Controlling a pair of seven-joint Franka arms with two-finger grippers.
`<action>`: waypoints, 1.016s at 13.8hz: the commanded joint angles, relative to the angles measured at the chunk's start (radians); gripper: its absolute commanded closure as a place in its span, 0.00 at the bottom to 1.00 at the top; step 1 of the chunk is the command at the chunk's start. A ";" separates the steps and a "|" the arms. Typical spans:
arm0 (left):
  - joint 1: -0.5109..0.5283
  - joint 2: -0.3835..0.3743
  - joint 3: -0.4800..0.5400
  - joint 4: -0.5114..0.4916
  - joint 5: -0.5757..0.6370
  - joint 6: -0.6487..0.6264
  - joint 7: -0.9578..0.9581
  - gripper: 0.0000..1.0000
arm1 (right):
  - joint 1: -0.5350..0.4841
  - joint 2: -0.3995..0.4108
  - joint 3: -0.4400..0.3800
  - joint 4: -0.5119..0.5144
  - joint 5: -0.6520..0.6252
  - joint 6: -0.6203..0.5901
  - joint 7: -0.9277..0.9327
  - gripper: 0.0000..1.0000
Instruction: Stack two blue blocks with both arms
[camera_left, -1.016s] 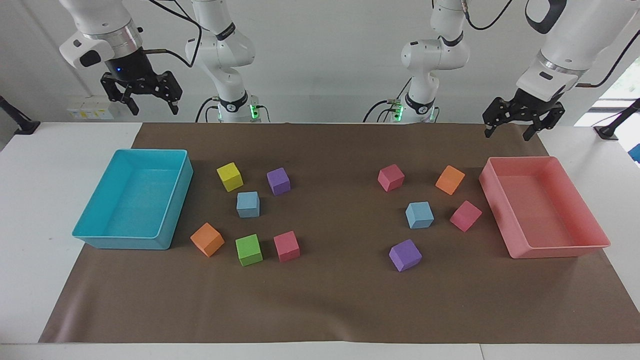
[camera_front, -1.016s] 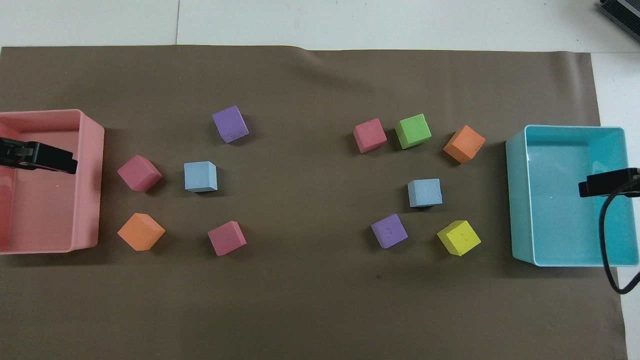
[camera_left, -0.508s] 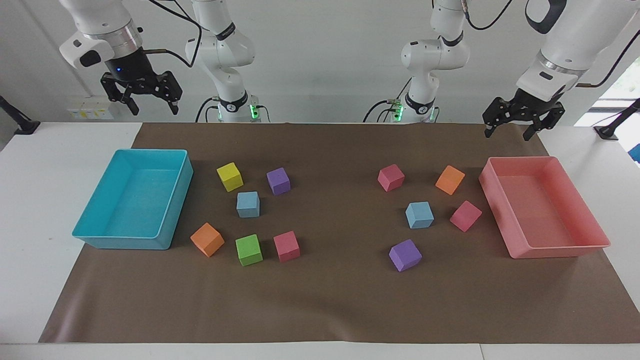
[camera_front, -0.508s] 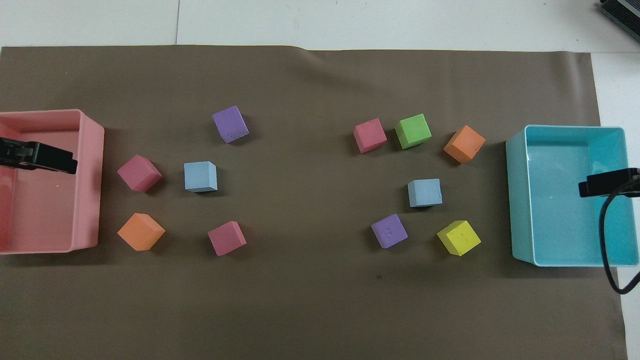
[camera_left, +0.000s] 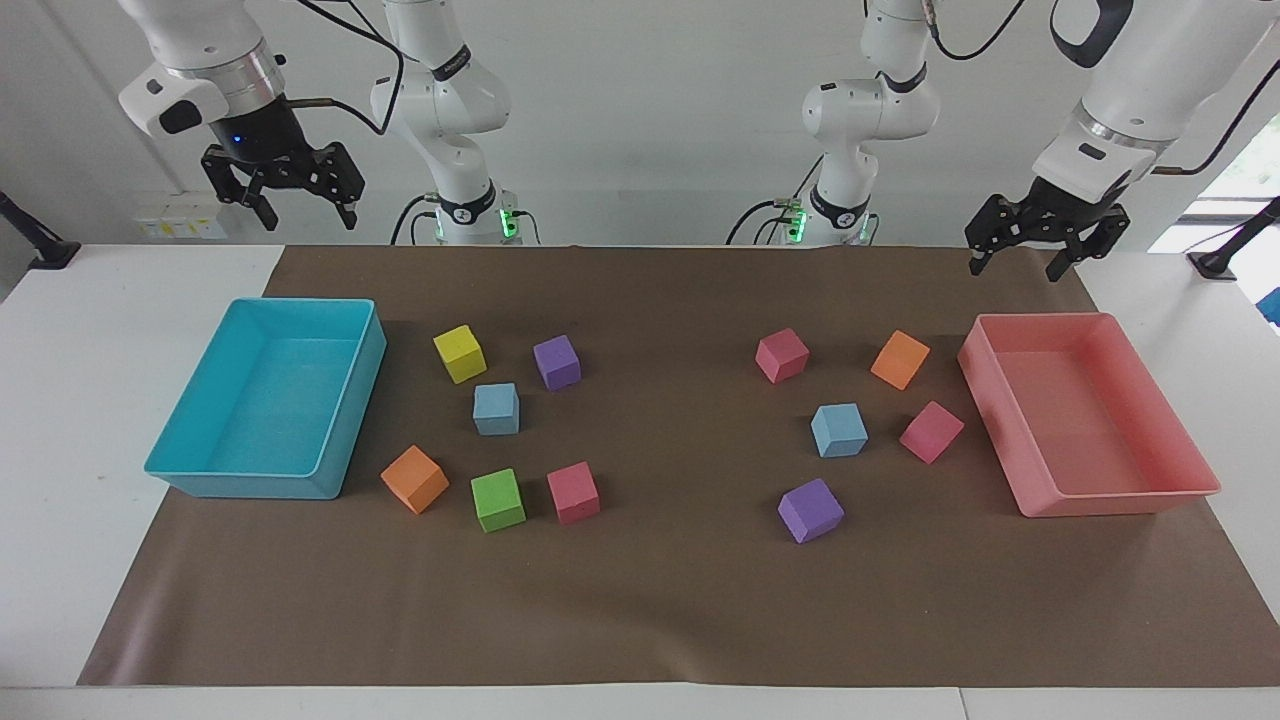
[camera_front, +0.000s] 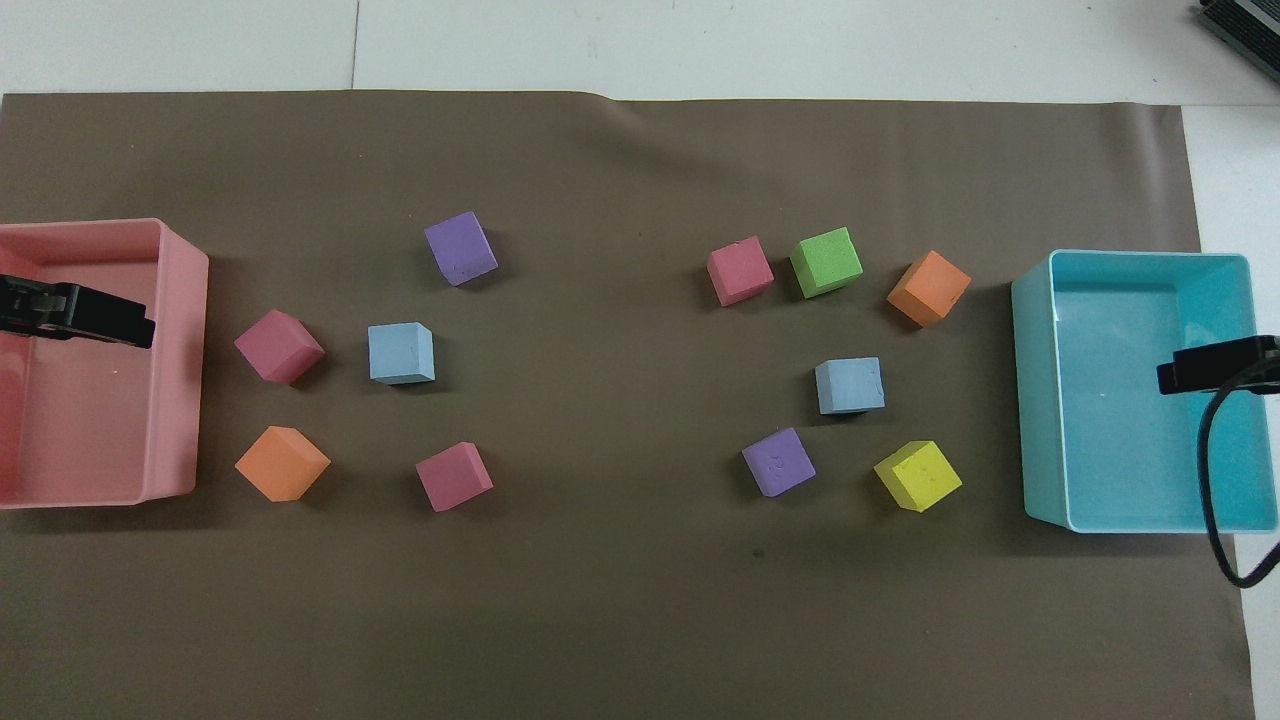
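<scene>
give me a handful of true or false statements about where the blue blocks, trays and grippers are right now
1. One blue block lies among the cubes beside the turquoise tray, the other blue block among the cubes beside the pink tray. True.
2. One blue block sits on top of the other. False: both lie on the brown mat, well apart.
3. The left gripper holds a blue block. False: it is open, empty, up in the air.
4. The right gripper is open, holding nothing. True.
5. A purple cube lies inside the pink tray. False: both trays are empty.
</scene>
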 joint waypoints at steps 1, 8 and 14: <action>0.009 -0.021 -0.007 -0.029 0.014 0.021 -0.009 0.00 | -0.010 -0.007 0.007 -0.004 0.002 0.005 0.010 0.00; 0.009 -0.021 -0.007 -0.029 0.014 0.021 -0.009 0.00 | -0.007 -0.007 0.007 -0.004 0.002 0.005 0.012 0.00; 0.009 -0.021 -0.007 -0.029 0.014 0.021 -0.009 0.00 | -0.004 -0.016 0.007 -0.001 0.002 -0.084 0.006 0.00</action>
